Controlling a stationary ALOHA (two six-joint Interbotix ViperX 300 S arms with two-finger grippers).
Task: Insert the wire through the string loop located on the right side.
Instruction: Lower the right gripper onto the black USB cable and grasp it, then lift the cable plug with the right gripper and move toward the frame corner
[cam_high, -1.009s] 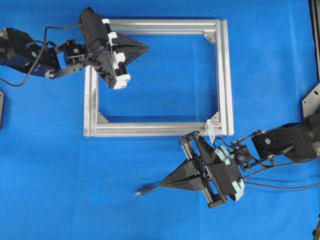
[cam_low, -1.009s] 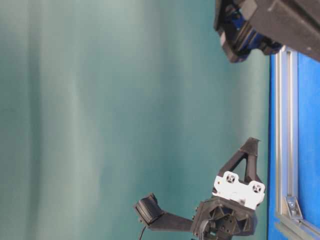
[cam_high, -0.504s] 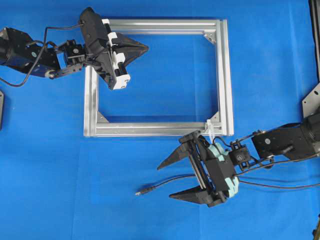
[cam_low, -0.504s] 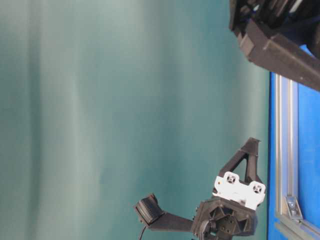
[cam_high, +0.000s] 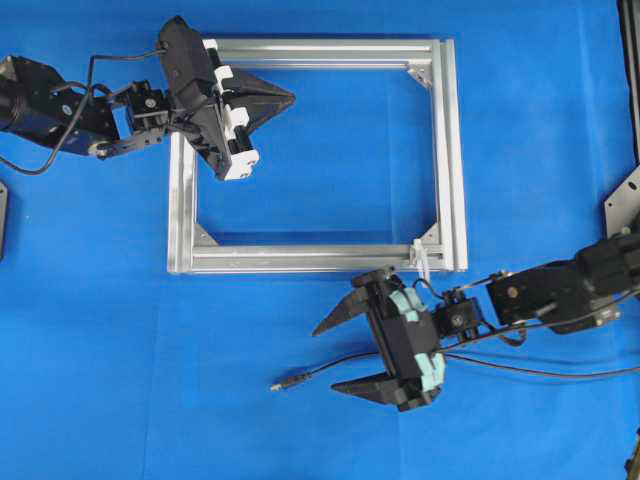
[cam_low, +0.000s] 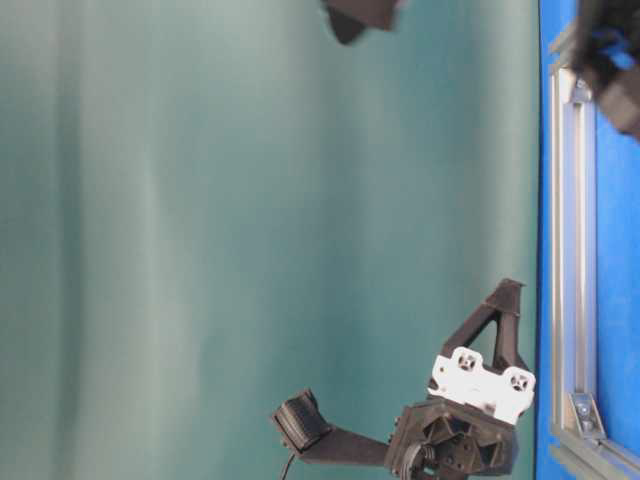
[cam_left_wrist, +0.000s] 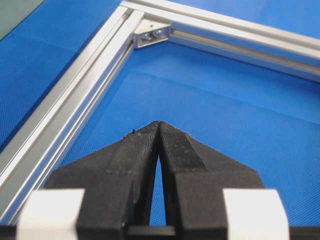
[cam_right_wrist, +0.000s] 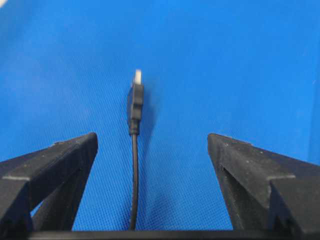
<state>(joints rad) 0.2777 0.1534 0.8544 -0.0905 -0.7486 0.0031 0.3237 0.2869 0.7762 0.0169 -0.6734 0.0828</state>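
Observation:
The wire (cam_high: 335, 365) lies on the blue mat, its plug tip (cam_high: 277, 384) pointing left. My right gripper (cam_high: 325, 360) is open and straddles the wire without touching it. In the right wrist view the wire (cam_right_wrist: 134, 165) runs up between the fingers of the right gripper (cam_right_wrist: 151, 140), nearer the left finger, and ends in the plug tip (cam_right_wrist: 136, 95). The white string loop (cam_high: 423, 262) hangs at the near right corner of the aluminium frame (cam_high: 310, 258), just behind the right wrist. My left gripper (cam_high: 290, 97) is shut and empty over the frame's far left part; in the left wrist view the left gripper (cam_left_wrist: 159, 123) has its tips together.
The silver frame (cam_left_wrist: 100, 75) lies flat on the blue mat, with corner brackets (cam_left_wrist: 150, 32) inside it. Black arm cables (cam_high: 560, 372) trail right from the right wrist. In the table-level view the left gripper (cam_low: 505, 292) hovers above the frame (cam_low: 565, 250).
My right gripper was shut on the wire one second ago; it has opened, let the wire go and shifted slightly left. The plug tip has stayed put. The left arm barely moved.

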